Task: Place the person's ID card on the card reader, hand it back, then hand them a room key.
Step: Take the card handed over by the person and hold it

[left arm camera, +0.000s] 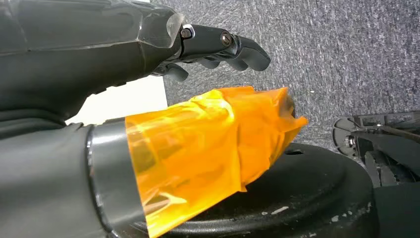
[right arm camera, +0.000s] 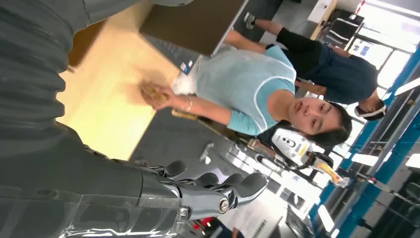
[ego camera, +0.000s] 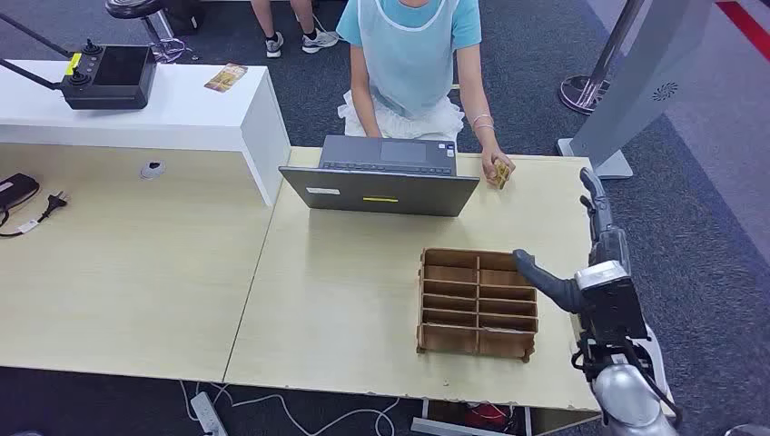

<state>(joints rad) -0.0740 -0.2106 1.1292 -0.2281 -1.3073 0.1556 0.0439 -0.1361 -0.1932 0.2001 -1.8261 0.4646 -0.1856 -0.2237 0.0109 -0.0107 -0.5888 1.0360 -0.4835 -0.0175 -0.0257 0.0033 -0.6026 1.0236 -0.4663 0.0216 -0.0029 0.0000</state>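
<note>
Wooden divided tray [ego camera: 478, 302] on the bench [ego camera: 345, 300], right hand [ego camera: 581, 272] just beside it, fingers apart, empty, person's hand [ego camera: 498, 170] beyond the tray holding a card [ego camera: 501, 174], left hand [left arm camera: 148, 44] empty, fingers loosely spread

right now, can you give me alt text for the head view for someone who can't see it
A person in a light blue top holds a small yellowish card on the light wooden table beside an open grey laptop. The robot's right hand hovers empty at the edge of a brown wooden compartment tray.
</note>
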